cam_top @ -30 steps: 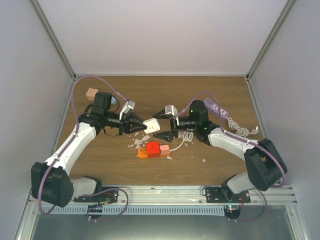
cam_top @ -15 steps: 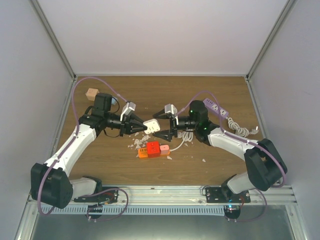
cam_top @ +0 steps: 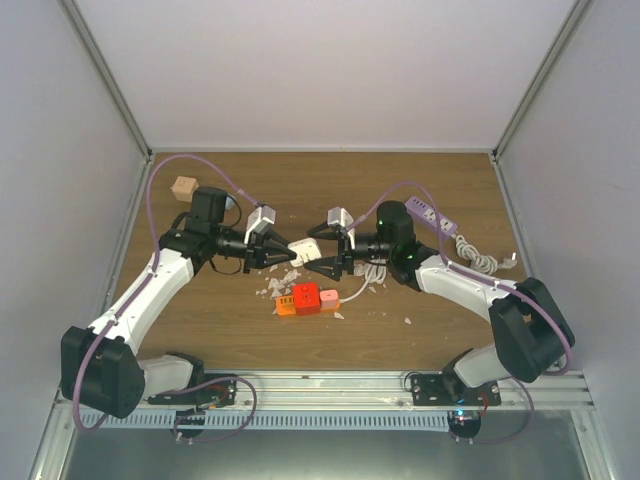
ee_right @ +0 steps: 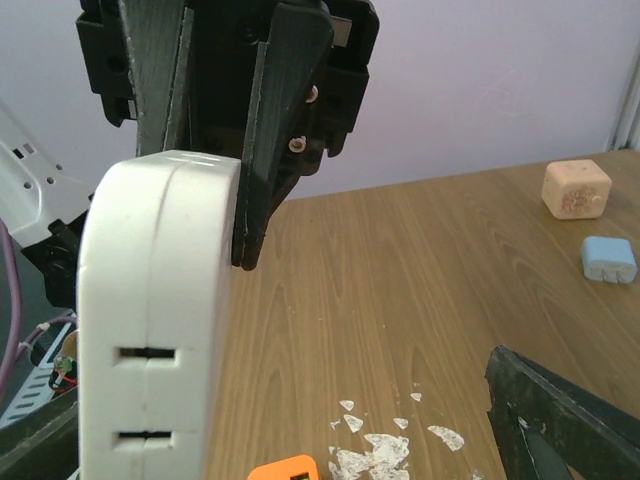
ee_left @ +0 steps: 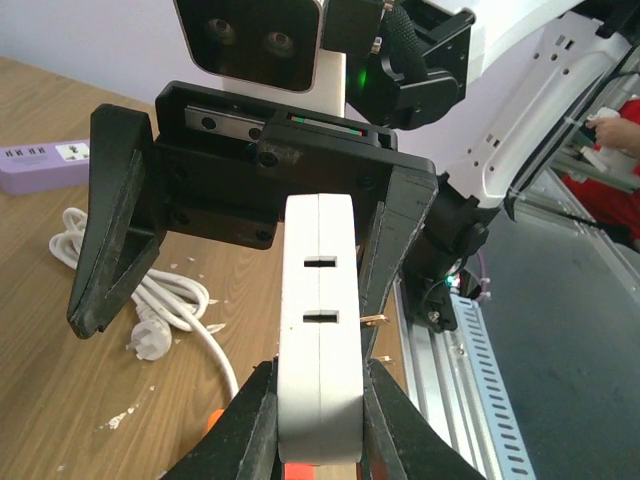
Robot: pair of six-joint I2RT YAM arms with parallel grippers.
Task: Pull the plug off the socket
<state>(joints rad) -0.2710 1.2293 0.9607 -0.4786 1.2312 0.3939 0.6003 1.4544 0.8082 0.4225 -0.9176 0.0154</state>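
Observation:
The white plug (cam_top: pixel 303 250) is off the orange socket strip (cam_top: pixel 305 298) and is held in the air above and behind it. My left gripper (cam_top: pixel 291 255) is shut on the plug, whose slotted face (ee_left: pixel 318 330) sits between the black fingers, with its brass pins showing on the right. My right gripper (cam_top: pixel 320 255) is open and faces the left one, its fingers spread on either side of the plug (ee_right: pixel 150 320). An orange corner of the socket strip (ee_right: pixel 295 467) shows below.
A purple power strip (cam_top: pixel 432 216) and a coiled white cord (cam_top: pixel 480 258) lie at the right. A tan cube (cam_top: pixel 183 187) sits at the back left, with a light-blue cube (ee_right: pixel 608 260) near it. White flakes (cam_top: pixel 270 285) litter the wood by the socket strip.
My left gripper has carried the plug a little right and down. My right gripper has barely moved, and its open fingers still straddle the plug.

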